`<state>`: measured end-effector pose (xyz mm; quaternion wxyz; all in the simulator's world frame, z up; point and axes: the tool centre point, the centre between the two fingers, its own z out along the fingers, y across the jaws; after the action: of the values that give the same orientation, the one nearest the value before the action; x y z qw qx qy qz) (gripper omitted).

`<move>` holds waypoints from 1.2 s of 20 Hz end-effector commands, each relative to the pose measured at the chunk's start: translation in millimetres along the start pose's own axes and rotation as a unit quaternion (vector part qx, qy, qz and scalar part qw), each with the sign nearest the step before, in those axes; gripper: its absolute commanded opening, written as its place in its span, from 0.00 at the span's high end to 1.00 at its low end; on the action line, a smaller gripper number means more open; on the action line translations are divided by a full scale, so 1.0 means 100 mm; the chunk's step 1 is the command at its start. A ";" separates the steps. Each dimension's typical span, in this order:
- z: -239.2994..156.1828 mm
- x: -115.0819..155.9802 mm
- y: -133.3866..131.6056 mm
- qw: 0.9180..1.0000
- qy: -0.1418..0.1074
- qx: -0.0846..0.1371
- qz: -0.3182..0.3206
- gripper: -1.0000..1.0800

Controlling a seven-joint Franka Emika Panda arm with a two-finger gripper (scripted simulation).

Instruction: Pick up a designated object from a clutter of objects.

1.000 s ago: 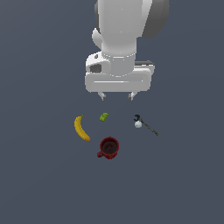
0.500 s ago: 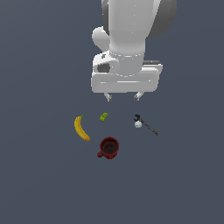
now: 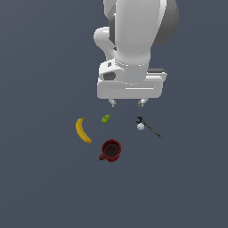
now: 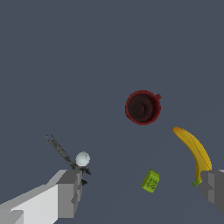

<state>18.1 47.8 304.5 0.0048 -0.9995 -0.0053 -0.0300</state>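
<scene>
My gripper [image 3: 127,103] hangs wide open and empty above the clutter, the small pale white smooth ball [image 4: 82,159] resting against the thin dark wrench [image 4: 61,151], apart from the green block [image 4: 150,181], whose face marking I cannot read.

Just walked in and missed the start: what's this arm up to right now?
A simulated Panda arm hangs above a small clutter on the grey surface, its open gripper holding nothing. Below lie a banana, a green block, a red mug, a thin wrench and the small white ball, which rests against the wrench. Nothing has been picked up yet.
</scene>
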 end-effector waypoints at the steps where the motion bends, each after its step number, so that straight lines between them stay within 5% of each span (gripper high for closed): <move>1: 0.13 -0.01 -0.06 1.000 -0.002 -0.001 0.004 0.04; 10: 0.92 -0.18 -0.43 0.999 -0.011 -0.007 0.029 0.04; 24: 2.10 -0.80 -1.01 0.997 -0.026 -0.008 0.067 0.04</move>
<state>-45.0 146.0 99.5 -0.0019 -0.9983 0.0586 -0.0042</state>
